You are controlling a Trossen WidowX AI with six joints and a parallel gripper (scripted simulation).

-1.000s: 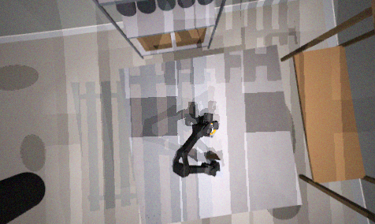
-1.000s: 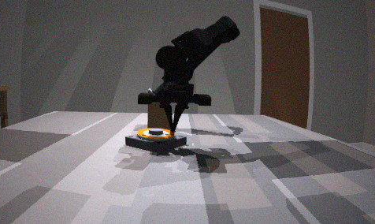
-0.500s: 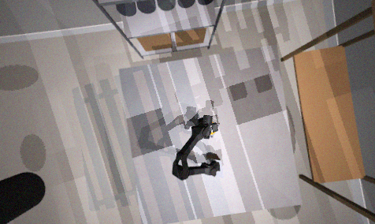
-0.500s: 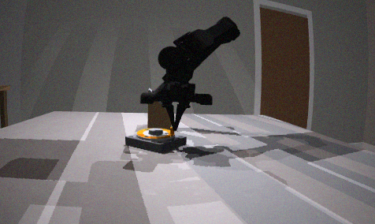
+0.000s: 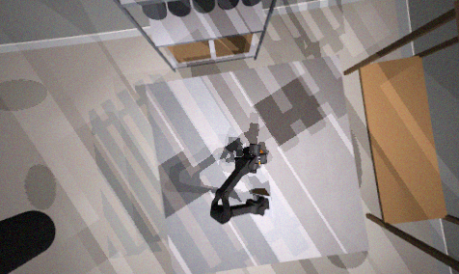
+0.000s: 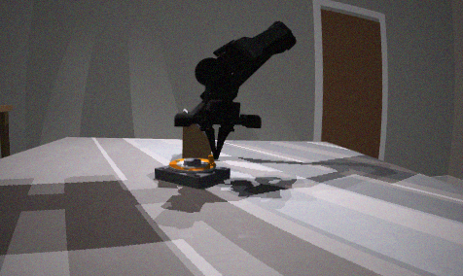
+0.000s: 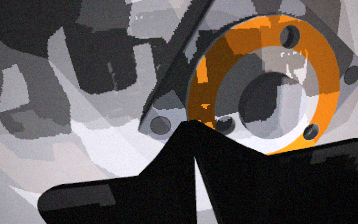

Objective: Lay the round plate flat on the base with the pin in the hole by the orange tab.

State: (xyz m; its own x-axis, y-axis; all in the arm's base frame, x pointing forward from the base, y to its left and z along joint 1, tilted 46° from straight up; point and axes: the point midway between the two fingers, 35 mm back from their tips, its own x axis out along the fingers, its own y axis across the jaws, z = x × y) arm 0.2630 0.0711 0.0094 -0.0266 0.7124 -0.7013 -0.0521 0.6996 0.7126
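Observation:
The round plate (image 6: 177, 162) (image 7: 315, 50), an orange ring with a paler inside, sits around the post (image 6: 196, 161) (image 7: 257, 100) on the dark square base (image 6: 193, 180) (image 7: 172, 102). A small orange piece (image 6: 211, 157), apparently the tab, stands up at the plate's right edge in the exterior view. My gripper (image 6: 216, 157) (image 7: 189, 128) is shut and empty, fingertips pointing down beside that edge; contact cannot be told. In the wrist view the fingers cover the plate's lower left edge. The pin cannot be made out, nor whether the plate lies fully flat.
In the top view a small brown block (image 5: 260, 191) stands near the arm's base. A shelf rack (image 5: 210, 36) is at the top and a wooden table (image 5: 403, 140) at the right. Striped shadows cross the work surface (image 5: 319, 203).

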